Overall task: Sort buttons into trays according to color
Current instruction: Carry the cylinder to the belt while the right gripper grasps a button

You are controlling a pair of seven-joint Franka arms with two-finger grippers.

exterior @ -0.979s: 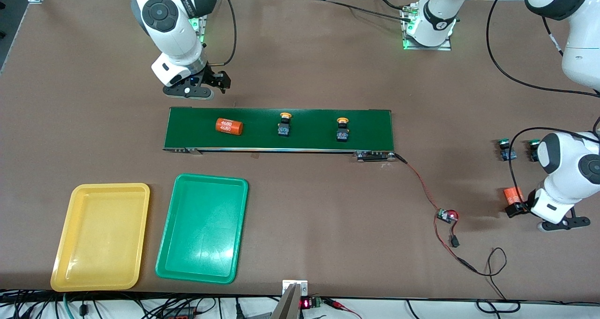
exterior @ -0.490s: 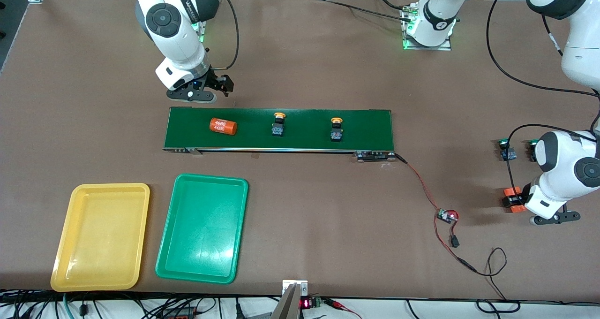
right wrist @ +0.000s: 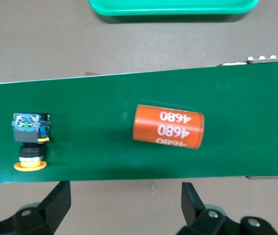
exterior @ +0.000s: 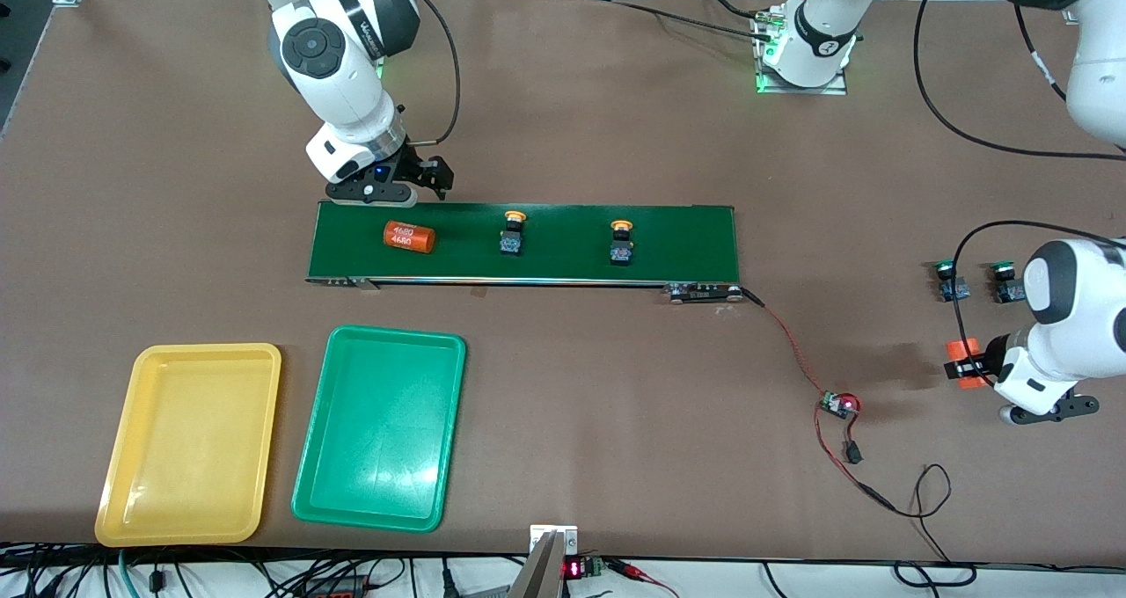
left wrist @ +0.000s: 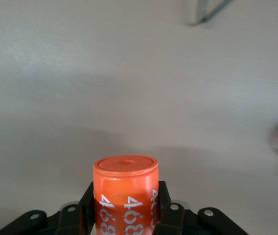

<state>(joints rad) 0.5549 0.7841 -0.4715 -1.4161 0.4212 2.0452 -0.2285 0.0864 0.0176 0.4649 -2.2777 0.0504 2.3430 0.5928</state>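
The table (exterior: 616, 123) carries everything. The conveyor belt (exterior: 686, 229) lies lengthwise across its middle. Near the table edge closest to the front camera, at my right arm's end, the yellow tray (exterior: 119, 484) sits at the corner and the green tray (exterior: 310, 457) just beside it, apart from it.

My right arm reaches down from its base, elbow bent, wrist pointing down. My right gripper (exterior: 380, 195) hangs over the belt's edge nearest the arm bases, at the belt's end toward my right arm. Its fingers (right wrist: 56, 198) stand wide apart and hold nothing.

My left arm folds low over its end of the table, forearm nearly level. My left gripper (exterior: 966, 366) is clamped on an orange cylinder (left wrist: 125, 193), lifted clear of the table, one finger on each side of it.

A second orange cylinder (exterior: 409, 237) lies on its side on the belt under my right gripper. Two yellow-capped buttons rest on the belt: one (exterior: 512, 234) near the middle, one (exterior: 621, 242) closer to my left arm's end. Two green-capped buttons (exterior: 946, 280) (exterior: 1005, 282) stand side by side on the bare table near my left arm's end.
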